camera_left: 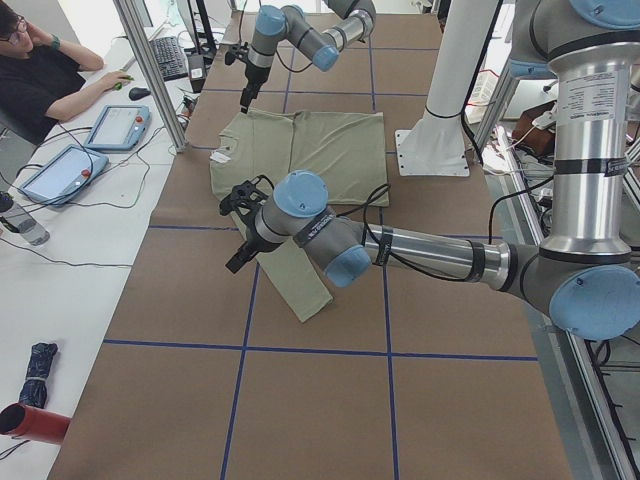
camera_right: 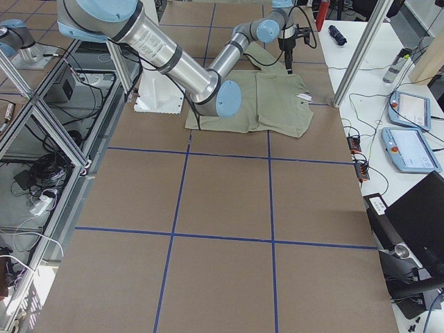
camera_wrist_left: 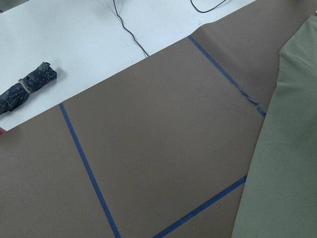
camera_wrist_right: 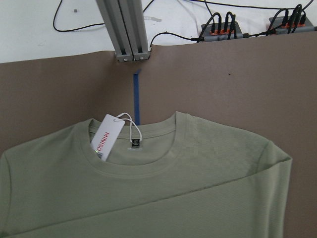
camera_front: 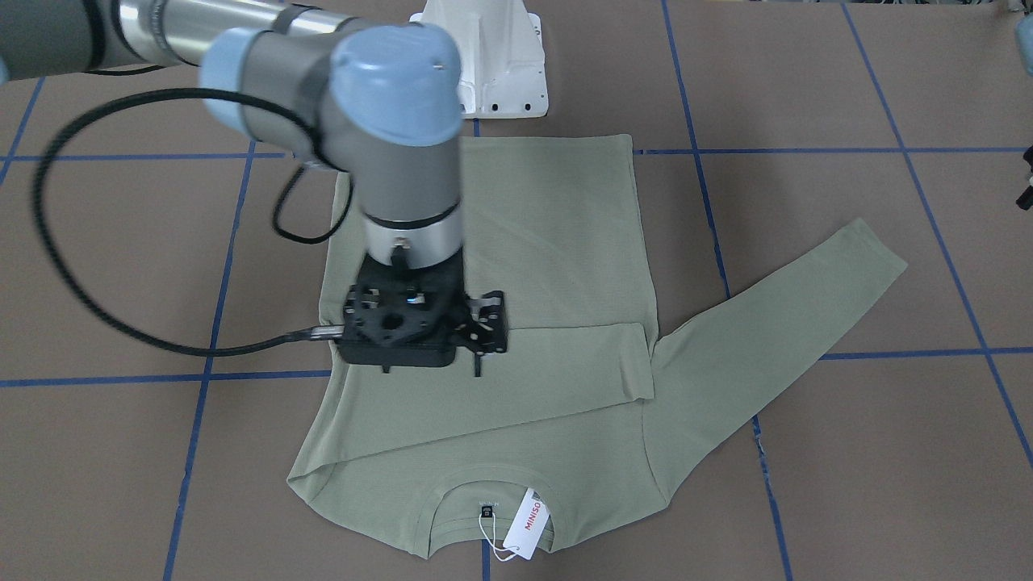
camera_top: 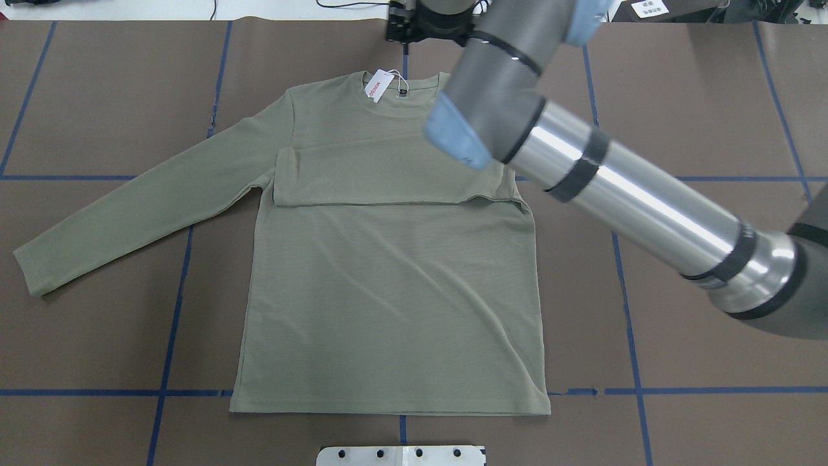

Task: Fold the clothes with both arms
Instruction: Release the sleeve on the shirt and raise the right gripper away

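Right arm (camera_top: 634,194) looms over brown, blue-taped table (camera_top: 711,97) bearing green shirt (camera_top: 388,291).

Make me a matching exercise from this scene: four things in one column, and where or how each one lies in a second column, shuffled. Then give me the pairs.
Column one
1. sleeve on the robot's left
2. sleeve on the robot's right
3. hang tag
4. folded umbrella

Column two
A. at the collar
B. folded across the shirt
C. on the white surface beside the brown table
D. stretched out flat on the brown table

Pairs: 1-D, 2-B, 3-A, 4-C
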